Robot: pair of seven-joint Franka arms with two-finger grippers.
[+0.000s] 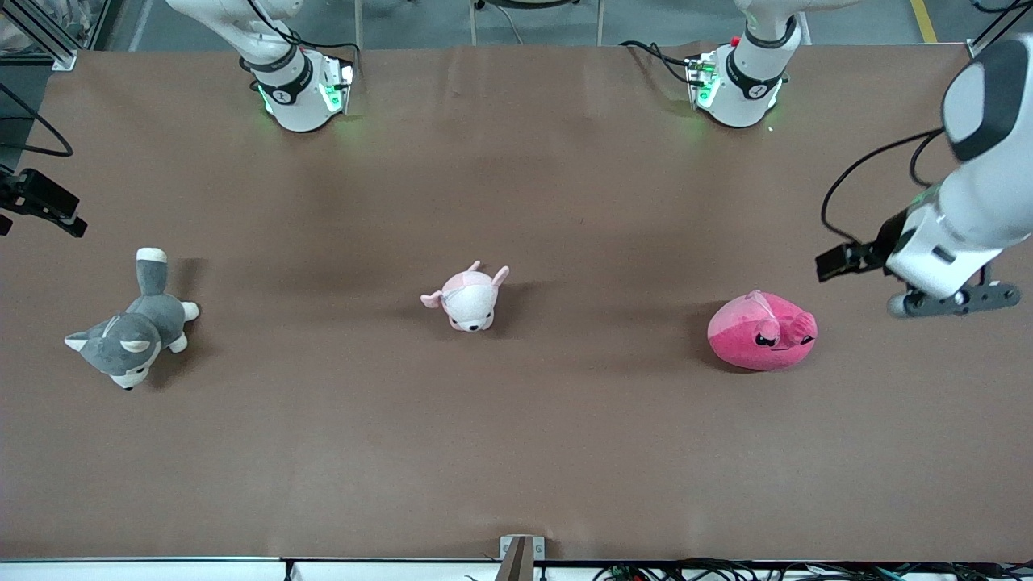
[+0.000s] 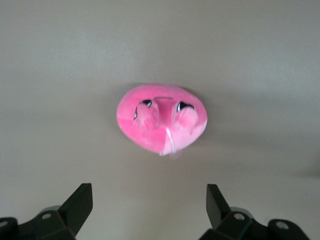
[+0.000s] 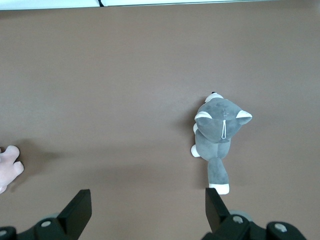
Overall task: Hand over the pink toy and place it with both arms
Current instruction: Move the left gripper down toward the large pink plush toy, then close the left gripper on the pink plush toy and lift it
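The pink toy (image 1: 763,332) is a rounded magenta plush with dark angry eyes. It lies on the brown table toward the left arm's end. My left gripper (image 1: 952,302) hangs in the air beside the toy, past it toward that end of the table. In the left wrist view the toy (image 2: 161,118) lies ahead of the left gripper (image 2: 149,201), whose fingers (image 2: 80,205) are wide open and empty. My right gripper (image 3: 148,205) is open and empty, high over the table near the grey dog plush. It shows at the left edge of the front view.
A pale pink-and-white plush (image 1: 468,297) lies mid-table and shows partly in the right wrist view (image 3: 7,167). A grey-and-white dog plush (image 1: 133,323) lies toward the right arm's end and shows in the right wrist view (image 3: 220,132). My right gripper (image 1: 40,203) juts over that end's edge.
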